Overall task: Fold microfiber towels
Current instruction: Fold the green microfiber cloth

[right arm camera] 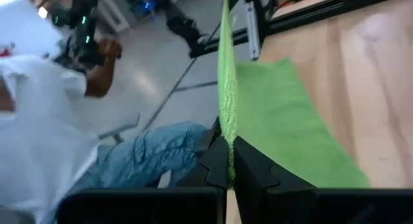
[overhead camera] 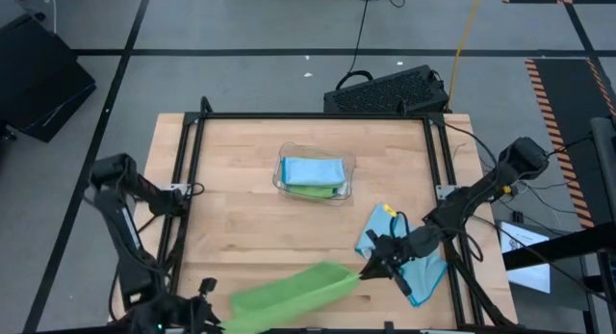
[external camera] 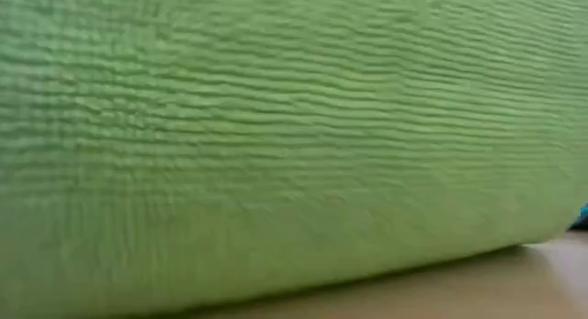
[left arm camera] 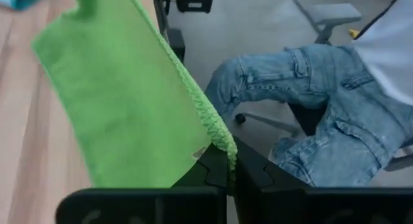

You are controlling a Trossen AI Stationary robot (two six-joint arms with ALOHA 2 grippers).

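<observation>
Green towel [overhead camera: 289,292] pinched between both jaws

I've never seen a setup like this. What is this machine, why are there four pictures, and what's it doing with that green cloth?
It is a robot with two dark arms at a wooden table, each ending in a two-finger gripper. One picture looks down from above, one looks level across the tabletop, and two come from cameras on the arms' wrists.

The left gripper and the right gripper are each shut on an edge of a green towel, holding it stretched between them at the table's near edge. It fills the low view. A clear tray holds folded towels, and a blue towel lies under the right arm. A seated person in jeans shows beyond the table.
</observation>
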